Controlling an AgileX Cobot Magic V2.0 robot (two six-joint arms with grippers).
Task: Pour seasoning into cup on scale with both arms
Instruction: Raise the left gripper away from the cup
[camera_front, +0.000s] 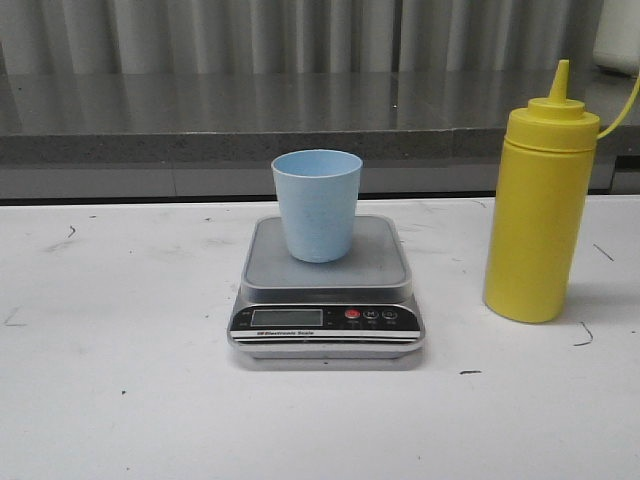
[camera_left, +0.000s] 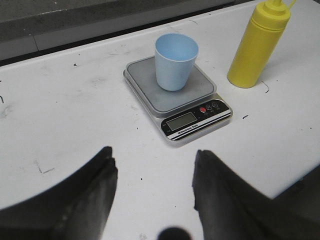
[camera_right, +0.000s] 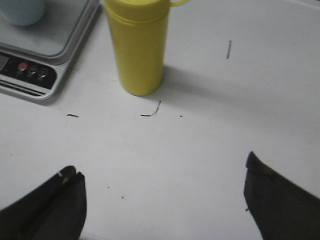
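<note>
Cup (camera_front: 317, 204): pale blue plastic tumbler, tapered, no handle, upright on the grey platform of the scale (camera_front: 326, 295), roughly centred. Scale: flat silver, black front panel facing near side, small display, red button; sits mid-table. Seasoning bottle (camera_front: 540, 222): tall yellow squeeze bottle, pointed nozzle cap on, thin tether at top, upright, right of scale, apart from it.

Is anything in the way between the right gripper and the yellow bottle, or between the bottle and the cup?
Nothing visible. Bare table lies between the open right gripper and the seasoning bottle. The cup stands on the scale, with only open tabletop between bottle and scale.
</note>
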